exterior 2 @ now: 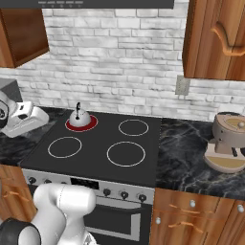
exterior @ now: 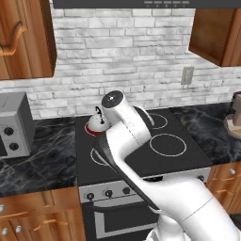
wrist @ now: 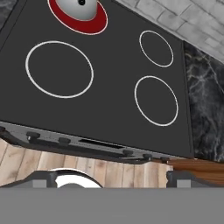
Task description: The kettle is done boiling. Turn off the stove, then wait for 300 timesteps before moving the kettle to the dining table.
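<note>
A: Nearest first. Gripper [wrist: 114, 178]?

B: Barely in the hand view, cut by the bottom edge. Two dark fingertips [wrist: 41, 177] set far apart, nothing between them: released, holding nothing.

A: Next out?

B: Stove [exterior 2: 95, 143], its stainless front closest. Black knobs [exterior 2: 124, 194] along that front, hard to count: some covered by the white arm [exterior: 127, 141] in the left base view, small and dim in the hand view. Oven door cut off below.

A: On the glass?

B: Four burners. Three plain white rings [exterior 2: 126, 153], bare. One glowing red [exterior 2: 81, 123] at the far left corner, seen from the right base view.

A: Kettle?

B: Kettle [exterior 2: 79, 116] right on that red burner, upright, black handle arched on top. Half hidden behind the arm in the left base view; sliced by the top edge in the hand view. Contents impossible to see, lid closed.

A: Off to the sides?

B: Grey microwave [exterior: 14, 129] with two knobs on the left counter, cropped by the frame. Tan appliance [exterior 2: 227, 139] on the right counter, kind unclear.

A: Farthest?

B: White brick wall [exterior 2: 115, 62], one outlet [exterior 2: 182, 86], wooden cabinets [exterior 2: 215, 38] above, cut off.
</note>
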Robot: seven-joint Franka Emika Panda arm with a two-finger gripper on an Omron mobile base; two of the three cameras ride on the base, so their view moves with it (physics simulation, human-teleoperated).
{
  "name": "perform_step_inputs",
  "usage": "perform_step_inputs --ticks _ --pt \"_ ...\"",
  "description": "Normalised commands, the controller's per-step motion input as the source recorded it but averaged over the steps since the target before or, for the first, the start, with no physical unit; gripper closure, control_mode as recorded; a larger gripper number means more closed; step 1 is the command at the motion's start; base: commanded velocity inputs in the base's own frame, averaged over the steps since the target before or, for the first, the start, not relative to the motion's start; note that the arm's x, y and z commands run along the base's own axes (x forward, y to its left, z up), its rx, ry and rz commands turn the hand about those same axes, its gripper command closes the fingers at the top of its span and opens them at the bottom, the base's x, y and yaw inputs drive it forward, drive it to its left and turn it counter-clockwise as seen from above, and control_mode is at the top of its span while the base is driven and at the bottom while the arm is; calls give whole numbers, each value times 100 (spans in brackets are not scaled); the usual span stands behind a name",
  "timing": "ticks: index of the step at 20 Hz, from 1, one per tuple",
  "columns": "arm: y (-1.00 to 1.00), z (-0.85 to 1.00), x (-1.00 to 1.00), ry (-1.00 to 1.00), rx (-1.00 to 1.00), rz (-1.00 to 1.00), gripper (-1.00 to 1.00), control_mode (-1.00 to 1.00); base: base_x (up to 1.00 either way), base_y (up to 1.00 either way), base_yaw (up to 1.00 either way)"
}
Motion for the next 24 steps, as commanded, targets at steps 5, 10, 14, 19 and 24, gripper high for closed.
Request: perform_step_inputs --ticks 5,10,14,19,24 --pt "30 -24 -18 -1 -8 1 -100 -100 0 0 0" --pt "28 -30 -28 -1 -5 0 -100 -100 0 0 0" --pt "29 -28 -23 0 -4 0 -100 -100 0 0 0" --pt "16 -29 -25 -3 -2 0 -100 -100 0 0 0" --pt "7 -31 -29 -8 0 0 -100 -100 0 0 0"
